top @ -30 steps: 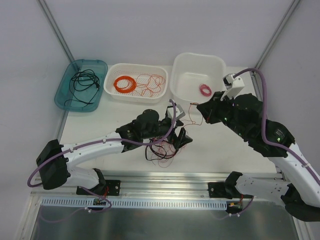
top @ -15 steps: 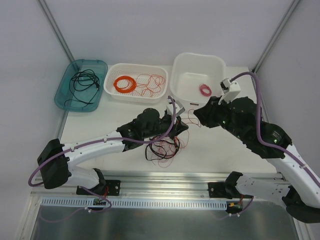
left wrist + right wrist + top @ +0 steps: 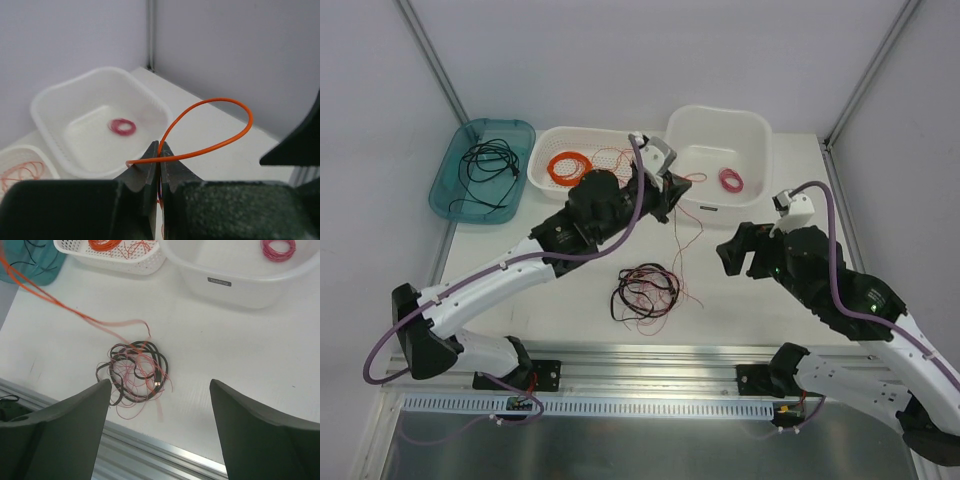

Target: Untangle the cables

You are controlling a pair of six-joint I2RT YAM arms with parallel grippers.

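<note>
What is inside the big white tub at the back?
In the white tub one small pink coil lies on the floor. From above, the left gripper covers its front left corner, so that part is hidden.

Your table (image 3: 720, 315) is plain matte white, and it sits inside a boxed-in cell. Behind it you've got a pale grey back wall (image 3: 650, 60) with a faint lilac tint, plus a left side panel (image 3: 370, 150) and a right side panel (image 3: 920, 150) in the same colour. A slim metal left post (image 3: 433, 65) and a matching right post (image 3: 869, 75) run up the two back corners. Along your near edge there's a brushed aluminium rail (image 3: 650, 362), under that a white slotted cable duct (image 3: 620, 407), and then a dull metal sheet (image 3: 620, 450) at the very bottom. The light is soft and even, so shadows on the white surface stay faint.
</note>
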